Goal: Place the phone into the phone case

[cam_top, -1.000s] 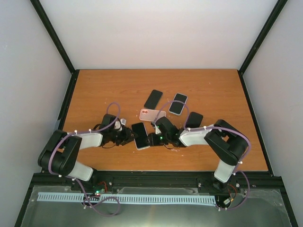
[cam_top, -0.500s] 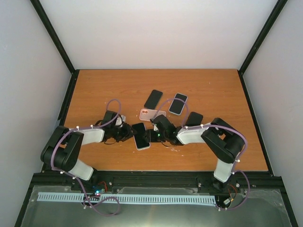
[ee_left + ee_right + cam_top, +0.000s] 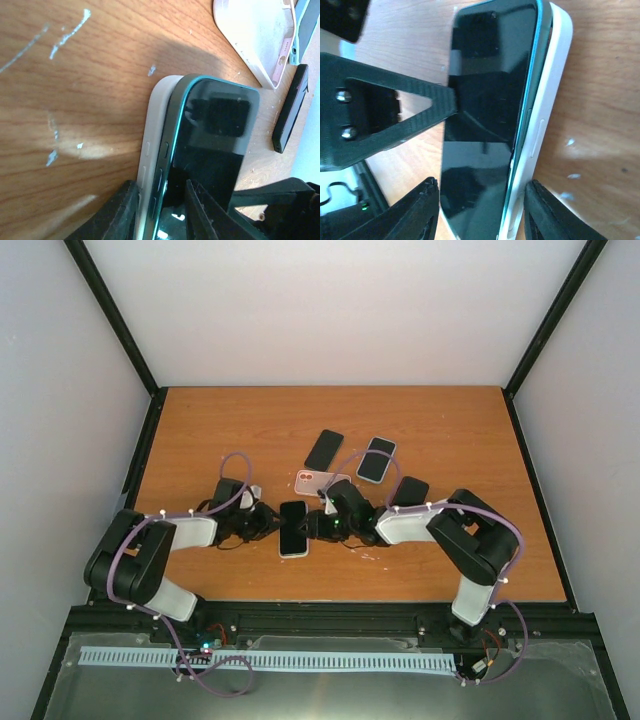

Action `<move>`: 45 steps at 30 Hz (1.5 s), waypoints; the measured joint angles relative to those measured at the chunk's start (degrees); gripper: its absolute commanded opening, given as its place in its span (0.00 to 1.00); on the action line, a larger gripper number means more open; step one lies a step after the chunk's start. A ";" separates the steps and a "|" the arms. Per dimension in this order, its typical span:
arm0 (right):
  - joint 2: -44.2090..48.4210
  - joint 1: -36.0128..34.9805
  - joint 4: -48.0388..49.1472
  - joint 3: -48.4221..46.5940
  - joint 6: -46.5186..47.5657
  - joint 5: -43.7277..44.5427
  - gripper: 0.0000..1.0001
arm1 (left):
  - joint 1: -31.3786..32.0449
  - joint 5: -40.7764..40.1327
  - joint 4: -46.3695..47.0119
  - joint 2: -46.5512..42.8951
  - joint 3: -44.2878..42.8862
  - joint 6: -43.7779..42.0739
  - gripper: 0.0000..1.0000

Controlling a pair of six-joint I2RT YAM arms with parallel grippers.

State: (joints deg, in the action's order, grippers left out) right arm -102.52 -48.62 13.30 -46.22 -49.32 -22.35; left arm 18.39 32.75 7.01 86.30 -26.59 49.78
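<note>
Black glass phone with a teal rim (image 3: 293, 528) lies on the white plastic case (image 3: 560, 75), low-centre in the overhead view, long axis up-down. Left jaws and right jaws flank its long sides, equally near. We can't tell if either's clenched.

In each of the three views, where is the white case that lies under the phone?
Top external: white case, a thin rim around the phone, lower centre.
Left wrist: white case, a strip left of the phone's teal edge, bottom centre.
Right wrist: white case, a strip along the phone's right side.
Shared landmark: the black-screened phone itself.
</note>
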 measured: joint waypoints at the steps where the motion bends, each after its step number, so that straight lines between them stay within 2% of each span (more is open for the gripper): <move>1: 0.59 0.02 0.68 0.44 -1.01 -0.81 0.46 | -0.04 0.02 0.26 -0.35 0.42 0.15 0.30; 11: 2.93 0.22 14.97 5.03 -11.15 -6.16 0.47 | -0.17 -0.96 -1.20 -4.98 1.99 0.66 0.35; 19: -1.68 0.48 24.83 6.36 -17.57 -8.15 0.48 | -0.50 -1.14 0.07 -5.60 3.15 1.46 0.35; 22: -3.37 0.50 26.34 6.36 -18.78 -8.04 0.42 | -0.39 -0.59 0.50 -5.60 3.65 1.88 0.35; 28: -3.63 0.50 23.54 5.66 -17.46 -5.40 0.20 | -0.24 1.01 0.76 -5.70 4.15 2.40 0.35; 34: -3.58 0.98 20.83 5.29 -14.05 -3.52 0.08 | 0.11 2.01 -0.17 -8.57 4.79 3.17 0.54; 36: -3.15 1.66 21.20 6.12 -13.49 -3.56 0.06 | 0.13 2.27 -0.90 -11.41 4.79 3.26 0.59; 39: -1.07 3.32 22.08 8.85 -13.20 -4.13 0.05 | 0.04 2.69 -2.03 -16.00 4.28 2.84 0.73; 45: 9.92 6.27 22.45 14.45 -12.04 -6.19 0.06 | -0.79 5.11 -5.92 -23.93 0.79 0.39 0.81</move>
State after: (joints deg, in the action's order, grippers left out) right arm -92.60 -42.35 35.75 -31.77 -61.36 -28.53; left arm 17.61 37.87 1.08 62.37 -25.80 50.17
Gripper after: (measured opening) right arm 0.116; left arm 0.789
